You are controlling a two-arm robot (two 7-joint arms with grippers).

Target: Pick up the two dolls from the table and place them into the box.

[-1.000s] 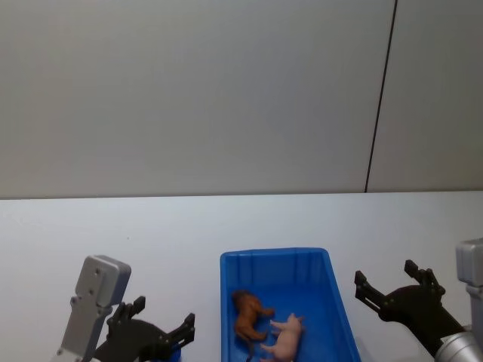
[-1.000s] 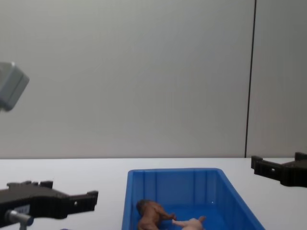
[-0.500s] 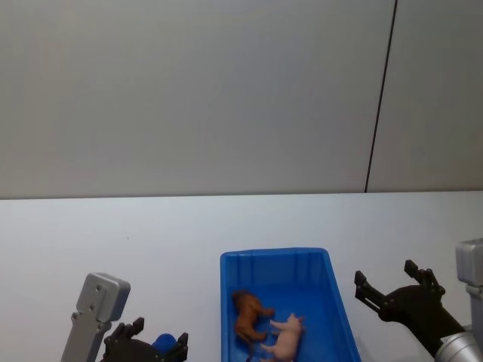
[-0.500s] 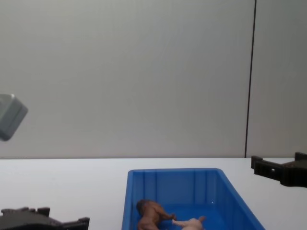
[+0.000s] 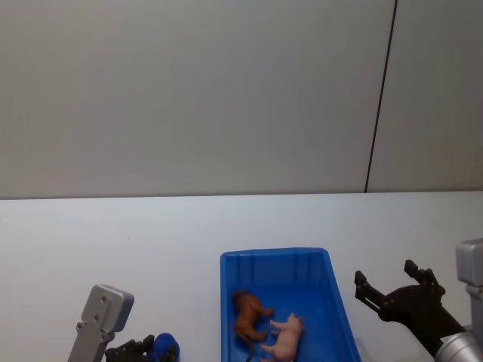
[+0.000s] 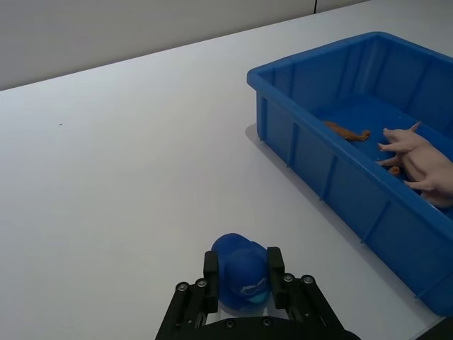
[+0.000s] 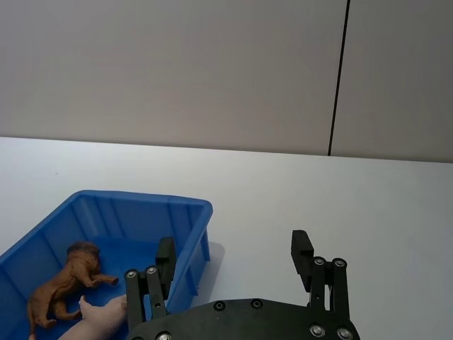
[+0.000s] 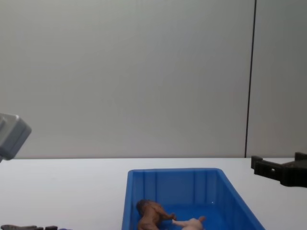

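Down goes the left end effector (image 6: 239,283) since a second ago, sinking from beside the box toward the near edge of the bench, while everything else has stayed put. Both dolls lie inside the box (image 5: 326,265): the brown doll (image 5: 249,314) is on its side toward the left wall, four legs stretched toward the middle, and the pink doll (image 5: 284,338) lies just beside it, nearer the robot, pale and pig-like with small ears. They look soft and small, taking up little of the blue floor between the ribbed walls. By the look of it the left arm has just taken hold of something and is about to lift it. Low at the left, that left end effector has its short black fingers closed around a small blue cap-shaped object (image 6: 241,270), rounded with a little mark on its front; what it is for cannot be told. Over on the right, the right end effector (image 5: 394,289) hangs above the white bench (image 5: 151,234) just beside the box's right rim, fingers spread wide and gripping nothing.
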